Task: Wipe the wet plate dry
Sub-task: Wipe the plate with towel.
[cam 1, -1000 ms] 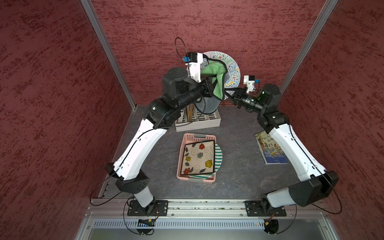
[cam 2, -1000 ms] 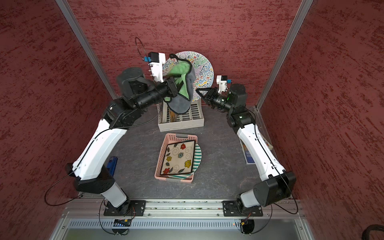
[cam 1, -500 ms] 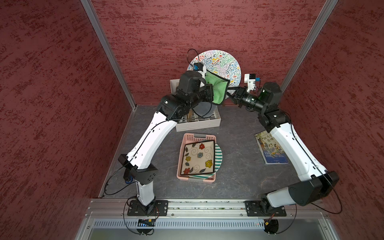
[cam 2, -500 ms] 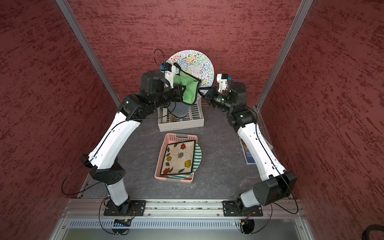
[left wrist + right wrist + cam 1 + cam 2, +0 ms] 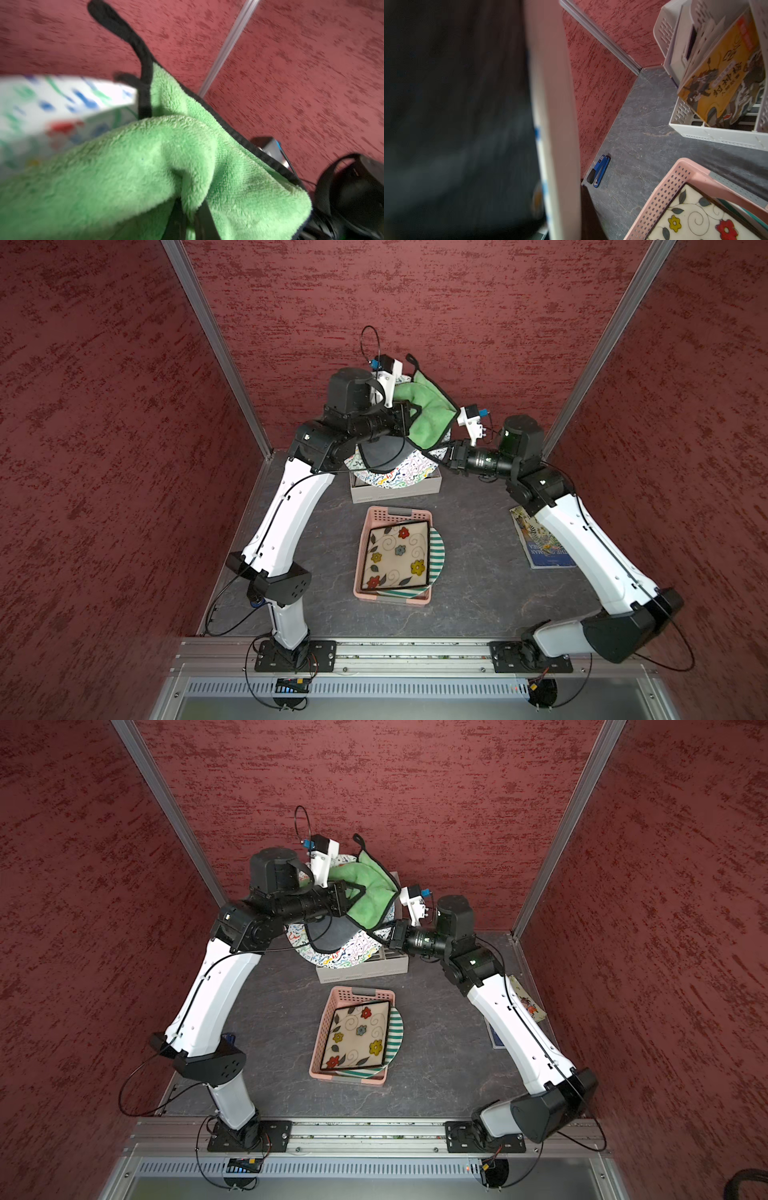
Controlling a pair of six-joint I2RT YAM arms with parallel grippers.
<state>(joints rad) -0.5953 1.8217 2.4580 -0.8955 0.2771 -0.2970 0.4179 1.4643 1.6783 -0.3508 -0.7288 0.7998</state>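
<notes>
Nearest, in the middle of the dark counter [image 5: 478, 572], sits a pink basket [image 5: 360, 556] with perforated walls. In it a square flowered plate [image 5: 395, 558] lies on a striped round plate [image 5: 437, 551], whose green-and-white edge pokes out over the basket's right and near sides. To the right a magazine [image 5: 540, 547] lies flat on the counter, partly under the right arm. To the left, against the wall, lies a blue stapler [image 5: 599, 172].

Just beyond the basket stands a white file rack [image 5: 395, 491]. The right wrist view shows books leaning in its slots, the front one with an orange cover [image 5: 720, 83].

Raised off the counter, and hiding most of the rack in both top views, is the round squiggle-patterned plate [image 5: 409, 472]. The right tool [image 5: 442, 452] is closed narrowly on the plate's right rim and holds it tilted. The left tool [image 5: 191, 215] is pinched on a fold of the green cloth [image 5: 428, 418], black-edged and dark grey on its other side. The cloth is draped over the plate's far part, with the grey side hanging across the face.
</notes>
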